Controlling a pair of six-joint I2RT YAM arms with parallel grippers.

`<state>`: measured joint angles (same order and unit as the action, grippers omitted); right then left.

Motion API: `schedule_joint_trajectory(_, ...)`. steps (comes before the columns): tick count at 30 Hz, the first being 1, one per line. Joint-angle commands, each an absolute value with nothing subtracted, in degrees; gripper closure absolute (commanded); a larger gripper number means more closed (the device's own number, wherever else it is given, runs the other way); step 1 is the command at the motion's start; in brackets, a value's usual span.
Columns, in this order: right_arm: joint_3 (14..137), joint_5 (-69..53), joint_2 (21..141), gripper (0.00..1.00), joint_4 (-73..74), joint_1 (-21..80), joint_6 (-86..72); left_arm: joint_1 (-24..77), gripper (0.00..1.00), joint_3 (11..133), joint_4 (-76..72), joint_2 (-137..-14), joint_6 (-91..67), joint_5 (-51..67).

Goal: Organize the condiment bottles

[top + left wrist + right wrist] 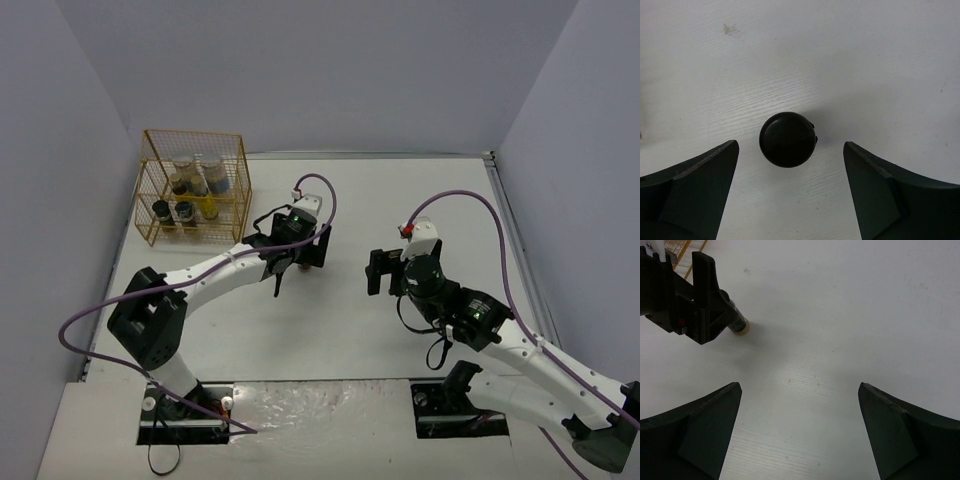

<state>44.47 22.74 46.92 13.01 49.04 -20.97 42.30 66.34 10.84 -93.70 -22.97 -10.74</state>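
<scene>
Your left claw [790, 143] is open and points at a slant down at the table [790, 55]. One black-lidded jar [788, 139] stands upright on the table between its two fingers [695, 190], roughly centred. A clear gap shows on each side and nothing touches. Your right claw [800, 385] is also spread wide, holds nothing, and hangs over the table well apart from the jar. The other bottles [213, 175] stand on the shelves of the wire rack [148, 190] at the far left corner. From overhead they look like about six, but they are too small to count with certainty.
</scene>
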Motion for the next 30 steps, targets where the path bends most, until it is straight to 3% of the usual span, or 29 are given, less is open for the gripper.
schedule_joint_trajectory(1,44.2,24.1,45.7,0.0,10.9,48.5,-22.1,42.7,0.25,70.1,9.3,-93.8,-24.4,-13.4)
schedule_joint_trajectory(8,43.9,24.4,45.9,0.0,10.8,48.5,-22.1,43.1,0.45,71.1,9.7,-95.3,-24.5,-14.6)
schedule_joint_trajectory(13,43.8,24.3,45.8,0.0,11.0,48.5,-22.2,43.1,0.55,71.6,9.8,-95.5,-24.4,-14.8)
schedule_joint_trajectory(15,43.8,24.0,45.8,0.0,11.0,48.5,-22.3,43.1,0.68,71.7,10.5,-94.4,-24.4,-14.9)
schedule_joint_trajectory(21,44.2,23.9,46.1,0.0,11.1,48.5,-22.2,43.1,0.81,71.4,14.6,-88.1,-24.2,-16.3)
schedule_joint_trajectory(30,44.8,23.7,47.8,0.0,11.0,48.5,-22.0,36.4,0.84,75.3,27.2,-76.1,-21.5,-17.8)
